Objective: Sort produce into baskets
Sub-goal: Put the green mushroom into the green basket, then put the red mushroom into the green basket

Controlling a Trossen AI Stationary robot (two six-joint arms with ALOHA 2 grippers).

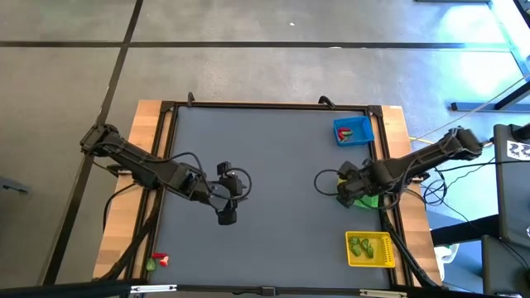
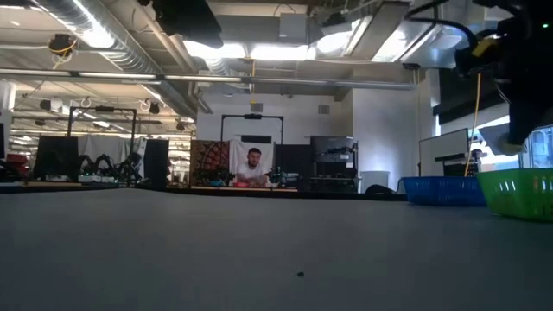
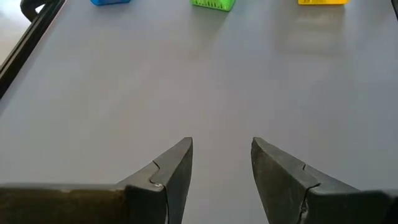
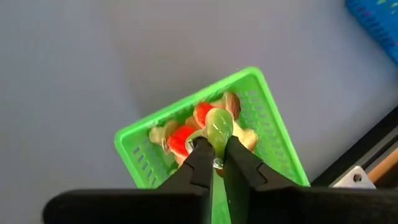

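At the table's near left corner we see a small red piece and a small green piece of toy produce lying on the grey mat, just inside the black frame. The left arm reaches in from the left edge, bent at the elbow, and its left gripper hangs over the bare grey tabletop left of centre, its fingers parted with nothing between them. To the right, the right arm stretches in from the right edge, and its right gripper sits directly above the green plastic basket, pinching a pale green toy piece over the red and tan pieces inside. The blue plastic basket sits farther back, the yellow plastic basket nearer, holding green pieces.
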